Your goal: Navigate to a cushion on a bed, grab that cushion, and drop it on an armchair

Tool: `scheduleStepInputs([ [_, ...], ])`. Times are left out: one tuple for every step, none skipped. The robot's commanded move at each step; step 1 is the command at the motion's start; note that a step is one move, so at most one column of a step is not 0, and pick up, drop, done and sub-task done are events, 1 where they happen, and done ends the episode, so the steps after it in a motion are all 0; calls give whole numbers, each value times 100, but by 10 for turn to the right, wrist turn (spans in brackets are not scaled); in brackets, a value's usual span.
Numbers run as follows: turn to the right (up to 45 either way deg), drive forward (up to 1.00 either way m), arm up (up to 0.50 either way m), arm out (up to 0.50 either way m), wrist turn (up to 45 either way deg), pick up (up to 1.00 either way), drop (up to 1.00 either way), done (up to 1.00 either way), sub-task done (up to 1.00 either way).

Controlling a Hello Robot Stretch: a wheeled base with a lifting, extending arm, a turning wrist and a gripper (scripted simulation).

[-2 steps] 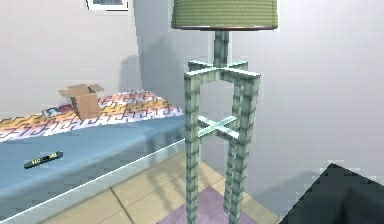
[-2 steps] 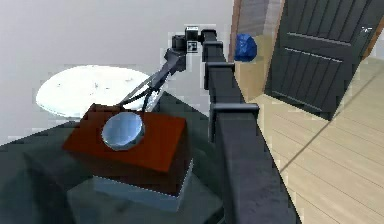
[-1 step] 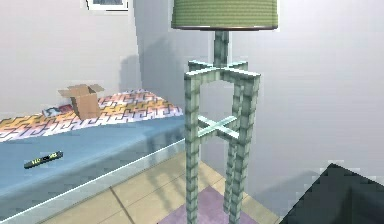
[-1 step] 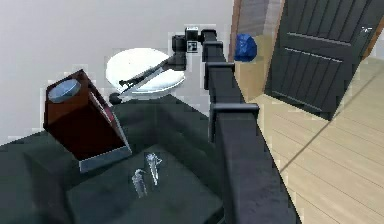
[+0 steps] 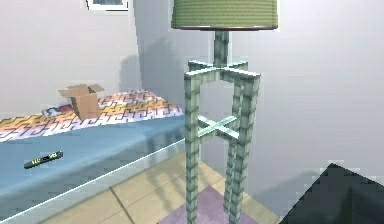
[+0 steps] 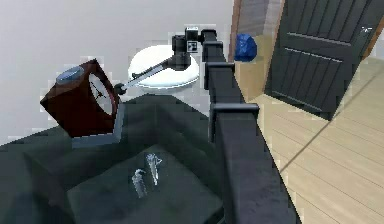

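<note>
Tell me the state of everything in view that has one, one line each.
Cardboard box, flaps open, upright on the bed.
Floor lamp, standing upright.
Door, closed.
Dark red box, tilted.
End effector, at a white round thing; cannot tell whether it holds anything.

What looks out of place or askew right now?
The dark red box is tilted corner-down over the dark armchair by the gripper; I cannot tell whether it is held. Small silvery things lie on the seat. An open cardboard box stands on the bed.
</note>
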Motion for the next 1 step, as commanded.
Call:
scheduleStepInputs([
  [0,0,-36,0,0,0,0,0,0],
])
